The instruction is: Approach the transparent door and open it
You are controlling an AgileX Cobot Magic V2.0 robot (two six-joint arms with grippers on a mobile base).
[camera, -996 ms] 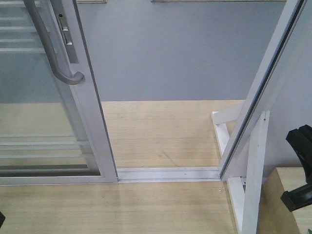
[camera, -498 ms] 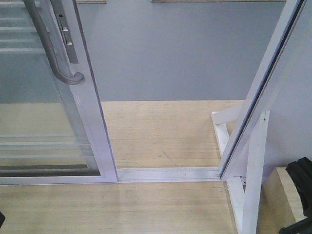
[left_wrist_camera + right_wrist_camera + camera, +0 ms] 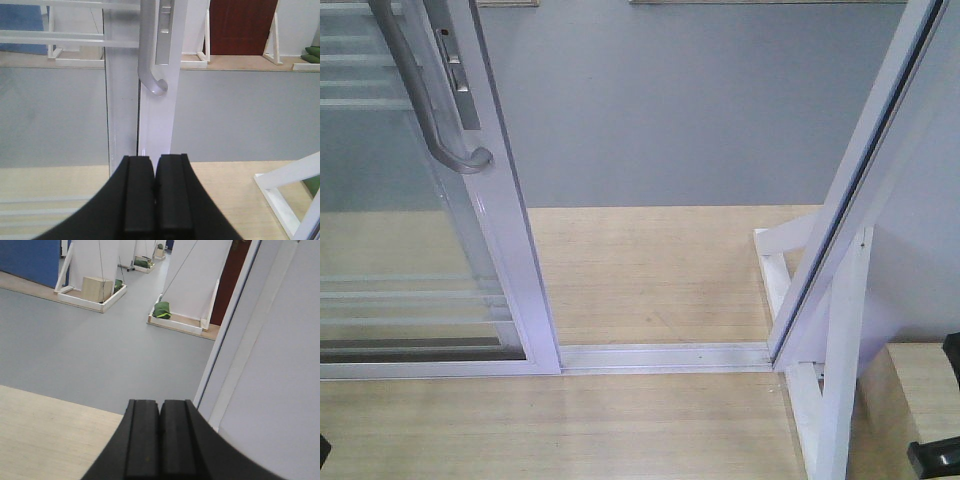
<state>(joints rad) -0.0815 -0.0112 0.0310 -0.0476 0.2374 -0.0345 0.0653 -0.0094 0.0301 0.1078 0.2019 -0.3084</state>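
The transparent door (image 3: 510, 230) stands at the left of the front view, a glass panel in a glossy white frame with thin white bars. Its curved grey pull handle (image 3: 430, 110) hangs on a lock plate near the top. A gap lies between the door's edge and the slanted white frame (image 3: 860, 190) on the right. In the left wrist view my left gripper (image 3: 155, 160) is shut and empty, low in front of the door frame (image 3: 160, 120), with the handle (image 3: 150, 60) above it. My right gripper (image 3: 160, 407) is shut and empty, beside the white frame edge (image 3: 225, 340).
A metal floor track (image 3: 660, 355) crosses the gap. A white brace (image 3: 840, 340) and a wooden block (image 3: 910, 400) sit at the lower right, where a black piece of my right arm (image 3: 940, 455) shows. Beyond lie grey floor and white partitions with green bags (image 3: 161, 310).
My right arm has sunk down toward the bottom right corner of the front view and is almost out of it. The door and its handle have not moved.
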